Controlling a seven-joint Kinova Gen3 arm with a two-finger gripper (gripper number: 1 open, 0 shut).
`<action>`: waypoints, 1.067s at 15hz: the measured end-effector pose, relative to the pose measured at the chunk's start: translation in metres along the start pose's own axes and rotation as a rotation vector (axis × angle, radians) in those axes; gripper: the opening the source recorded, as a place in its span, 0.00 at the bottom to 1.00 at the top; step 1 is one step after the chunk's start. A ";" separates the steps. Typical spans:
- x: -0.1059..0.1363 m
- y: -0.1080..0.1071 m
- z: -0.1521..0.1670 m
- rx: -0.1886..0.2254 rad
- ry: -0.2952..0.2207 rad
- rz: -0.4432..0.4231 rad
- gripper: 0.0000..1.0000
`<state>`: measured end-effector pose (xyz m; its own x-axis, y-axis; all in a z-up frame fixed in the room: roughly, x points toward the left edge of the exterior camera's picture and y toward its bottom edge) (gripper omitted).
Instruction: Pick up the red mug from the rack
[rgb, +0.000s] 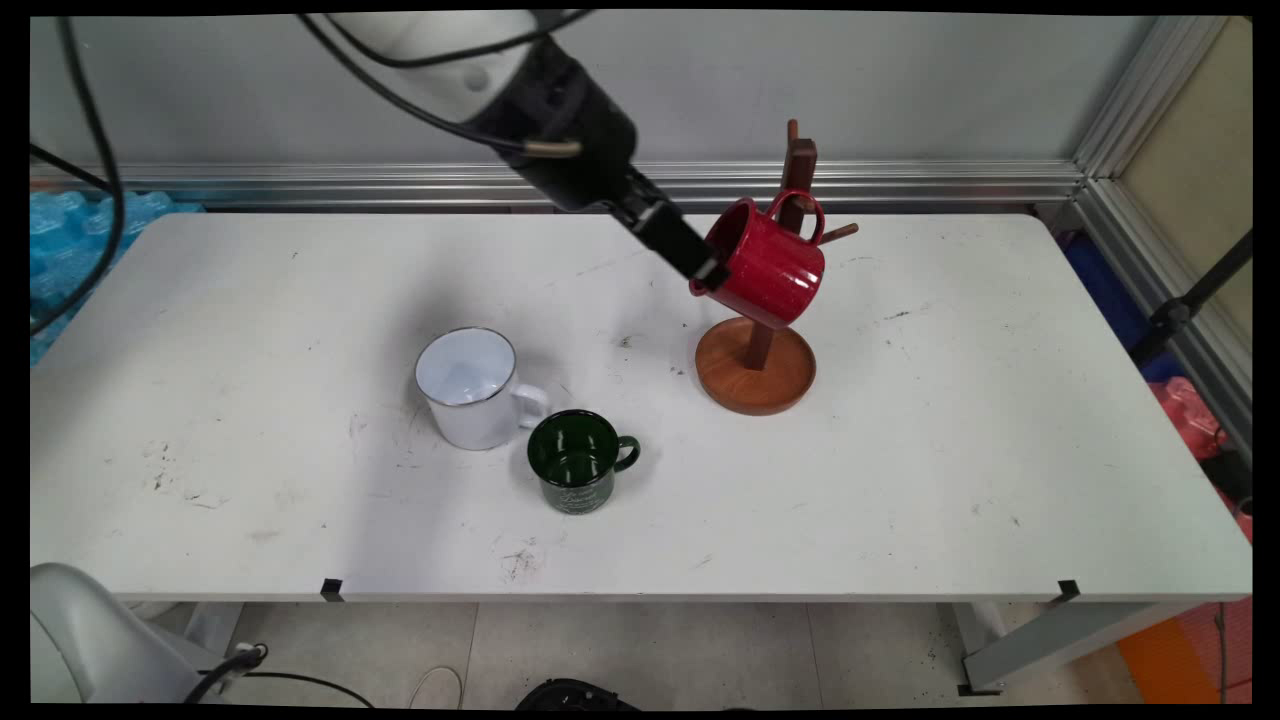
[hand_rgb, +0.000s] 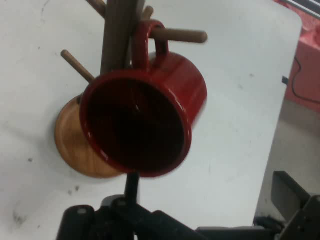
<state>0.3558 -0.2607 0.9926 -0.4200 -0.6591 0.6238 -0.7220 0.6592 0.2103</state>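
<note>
A red mug (rgb: 770, 265) hangs tilted on the wooden mug tree (rgb: 757, 365), mouth turned toward the hand. In the hand view its handle (hand_rgb: 146, 45) is looped over a peg (hand_rgb: 180, 35) of the post. My gripper (rgb: 712, 278) sits right at the mug's rim on its left side. In the hand view the red mug (hand_rgb: 145, 120) fills the middle, and my gripper (hand_rgb: 210, 192) is open. One finger (hand_rgb: 132, 182) stands just under the rim and the other is far off at the right, with only bare table between them.
A white mug (rgb: 470, 385) and a smaller dark green mug (rgb: 578, 460) stand upright side by side left of the tree, toward the table's (rgb: 900, 480) front. The tree's round base rests mid-table, with other pegs sticking out of the post.
</note>
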 end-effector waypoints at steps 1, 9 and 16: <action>-0.003 -0.001 -0.006 -0.005 -0.004 0.014 1.00; -0.034 -0.009 -0.054 -0.034 -0.042 0.153 1.00; -0.061 -0.016 -0.086 -0.048 -0.072 0.262 1.00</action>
<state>0.4402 -0.2002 1.0160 -0.6284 -0.4871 0.6065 -0.5577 0.8257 0.0852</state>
